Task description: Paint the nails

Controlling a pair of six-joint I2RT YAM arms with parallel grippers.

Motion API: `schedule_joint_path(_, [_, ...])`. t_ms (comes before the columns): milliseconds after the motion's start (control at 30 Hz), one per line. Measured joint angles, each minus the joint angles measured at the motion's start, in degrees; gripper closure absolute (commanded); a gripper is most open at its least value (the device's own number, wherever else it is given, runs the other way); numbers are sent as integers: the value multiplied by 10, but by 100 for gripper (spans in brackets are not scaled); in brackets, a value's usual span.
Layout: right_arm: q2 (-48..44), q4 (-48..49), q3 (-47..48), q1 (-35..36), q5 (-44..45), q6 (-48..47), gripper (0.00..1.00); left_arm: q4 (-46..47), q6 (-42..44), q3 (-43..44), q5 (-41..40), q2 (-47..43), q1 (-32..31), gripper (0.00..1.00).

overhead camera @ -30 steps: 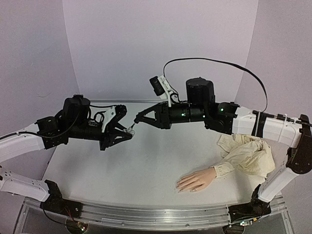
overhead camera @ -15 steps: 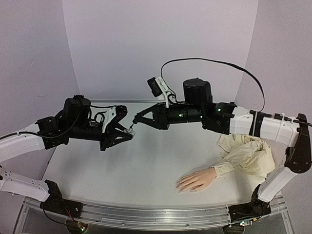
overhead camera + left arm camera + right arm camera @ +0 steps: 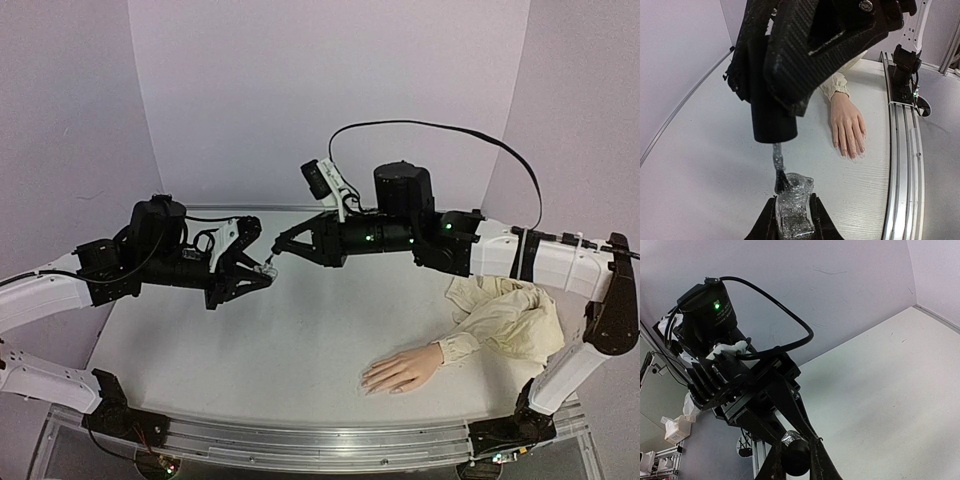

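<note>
left gripper (image 3: 792, 210): clamped on a small clear glittery polish bottle (image 3: 796, 186), gripping it by the body with the mouth facing up and out of the fingers.
right gripper (image 3: 796, 460): closed on the round black cap (image 3: 772, 117), one finger on each side. I see the cap end-on in the right wrist view.
brush (image 3: 779, 172): thin glitter-coated stem hangs down from the cap. The dark bristle tip sits at the bottle's mouth; I can't tell if it is inside or just on the rim.
meeting point: the two grippers are nose to nose in the air over the far-left part of the tabletop (image 3: 250, 350), well above the surface.
mannequin hand (image 3: 400, 372): lies palm down, flat on the tabletop near the near edge, right of centre. The fingers are loosely spread and point left, toward the middle of the near edge.
the nails (image 3: 852, 154): at the fingertips, facing up, well apart from brush and bottle. Too small for me to read any coat on them.
sleeve (image 3: 510, 318): cream cloth, frilled cuff at the wrist, the rest bunched in a heap toward the right edge, beside the right arm's base.
rail (image 3: 300, 445): metal strip along the near edge, with both arm bases on it.
</note>
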Motion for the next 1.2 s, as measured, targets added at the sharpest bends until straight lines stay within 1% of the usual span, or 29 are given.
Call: schedule_joint_path(1200, [-4, -11, -9, 7, 9, -4, 100, 0, 0, 0, 0, 3, 0, 100])
